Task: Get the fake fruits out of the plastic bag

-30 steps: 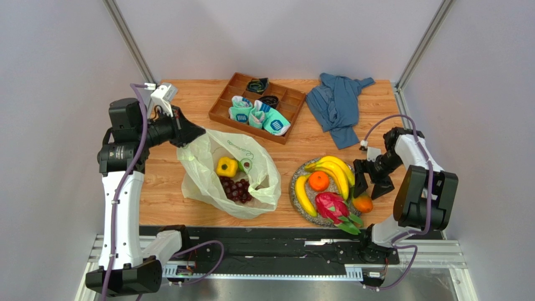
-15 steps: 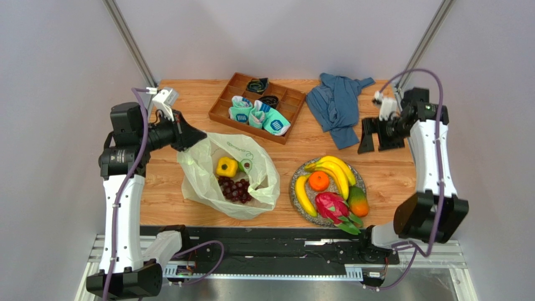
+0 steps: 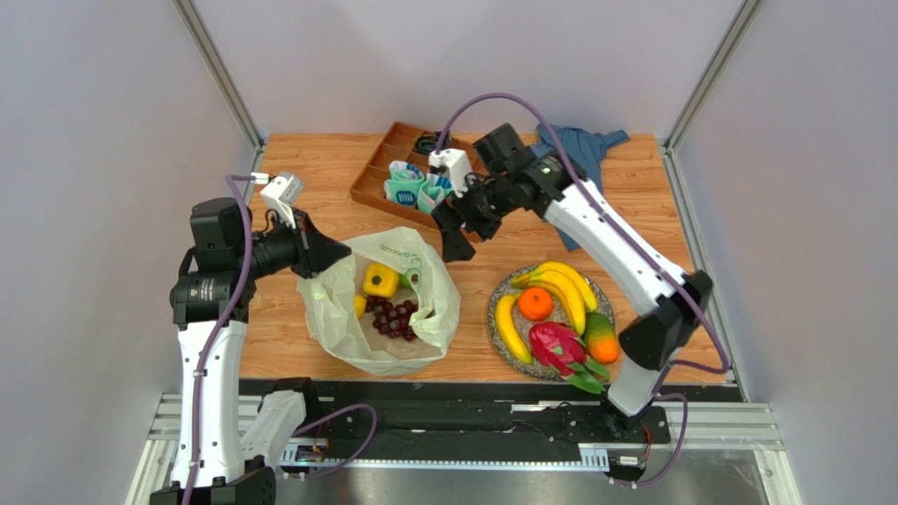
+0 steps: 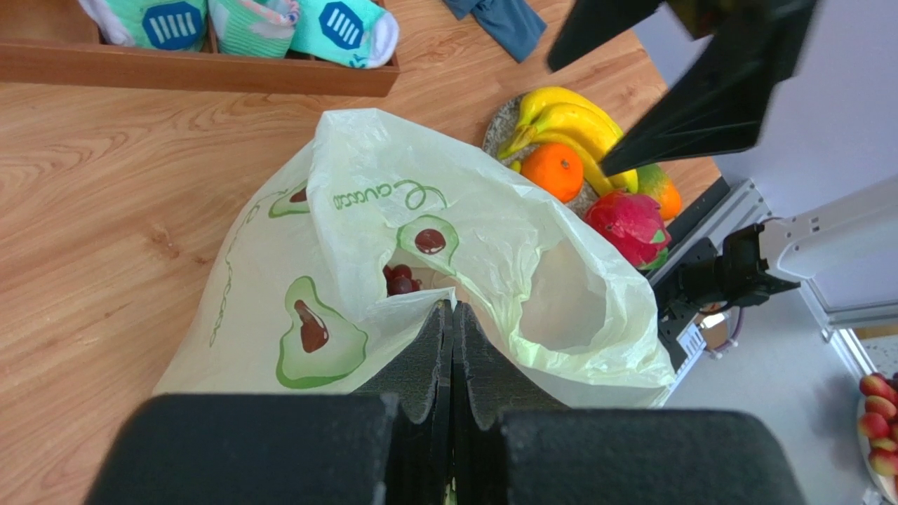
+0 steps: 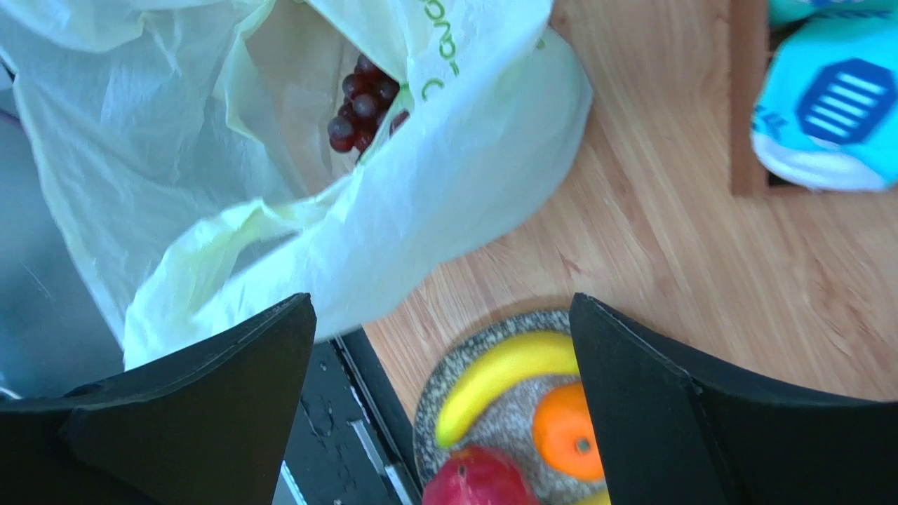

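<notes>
The pale yellow-green plastic bag lies open at the table's front left. Inside it show a yellow fruit and purple grapes. My left gripper is shut on the bag's upper left rim and holds it up; in the left wrist view its jaws pinch the thin film. My right gripper hangs open and empty just above the bag's far right edge. Through its wide jaws I see the bag, the grapes and the plate. Bananas, an orange, a dragon fruit and a mango lie on the plate.
A grey speckled plate stands right of the bag near the front edge. A brown wooden tray with rolled teal-white socks sits behind the bag. A blue cloth lies at the back right, partly behind the right arm.
The right arm swung from the plate at the table's right side across to the bag's far edge, and its jaws widened. The left gripper kept its hold; the bag's mouth drew slightly narrower.
</notes>
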Tool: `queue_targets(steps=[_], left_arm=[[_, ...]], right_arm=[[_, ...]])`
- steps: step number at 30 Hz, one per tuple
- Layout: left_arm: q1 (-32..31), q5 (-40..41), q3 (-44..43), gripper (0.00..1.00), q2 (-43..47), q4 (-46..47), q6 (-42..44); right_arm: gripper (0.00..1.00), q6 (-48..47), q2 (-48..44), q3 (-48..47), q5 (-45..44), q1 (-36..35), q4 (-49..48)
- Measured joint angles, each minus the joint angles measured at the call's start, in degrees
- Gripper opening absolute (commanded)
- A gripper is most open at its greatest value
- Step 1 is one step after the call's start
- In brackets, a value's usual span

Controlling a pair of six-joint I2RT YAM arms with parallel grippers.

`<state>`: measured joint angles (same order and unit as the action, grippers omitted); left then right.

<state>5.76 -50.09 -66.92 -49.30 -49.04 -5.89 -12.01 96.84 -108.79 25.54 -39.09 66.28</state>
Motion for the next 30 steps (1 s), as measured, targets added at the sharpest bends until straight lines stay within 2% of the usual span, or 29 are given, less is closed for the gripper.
queue_targets(steps=[6,8,9,11,12,16,17,18,22,25,27,30], left_arm=[[0.0,0.1,0.7,0.0,1.9,-0.1,0.0],[0.0,0.2,0.7,0.0,2.1,-0.1,0.0],[0.0,0.2,0.7,0.0,2.1,-0.2,0.1],[0.0,0.5,0.5,0.0,1.6,-0.6,0.2],[0.0,0.7,0.3,0.0,1.1,-0.8,0.3],[0.0,1.4,-2.6,0.0,-2.3,-0.8,0.5],[0.0,1.6,-3.4,0.0,-3.3,-0.7,0.5],[0.0,1.9,-4.5,0.0,-4.6,-0.6,0.5],[0.0,4.1,-10.4,0.0,-8.6,0.3,0.6],[0.0,5.2,-15.5,0.0,-9.1,0.6,1.1],[0.0,5.2,-18.5,0.0,-8.3,1.1,1.6],[0.0,4.2,-20.5,0.0,-5.7,1.6,2.6]], right_arm=[[0.99,4.6,10.6,-3.7,-2.4,-5.5,-0.7],[0.96,5.7,12.0,-3.7,-4.3,-6.9,-0.7],[0.83,6.4,12.8,-3.8,-5.4,-7.5,-0.7],[0.67,7.0,14.7,-4.3,-7.0,-8.6,-0.7],[0.52,7.1,15.7,-5.0,-7.7,-8.8,-0.6],[0.27,6.0,21.3,-11.4,-11.3,-8.4,-0.6],[0.18,5.4,22.8,-13.6,-11.8,-8.2,-1.0],[0.0,4.6,24.3,-16.1,-12.1,-7.8,-1.0],[0.0,1.8,28.5,-27.0,-13.5,-6.2,-2.0],[0.0,0.3,27.6,-30.4,-13.2,-5.3,-3.1],[0.0,-0.5,25.1,-30.2,-12.3,-4.8,-3.5],[0.0,-1.8,17.2,-23.1,-10.5,-4.7,-5.0]])
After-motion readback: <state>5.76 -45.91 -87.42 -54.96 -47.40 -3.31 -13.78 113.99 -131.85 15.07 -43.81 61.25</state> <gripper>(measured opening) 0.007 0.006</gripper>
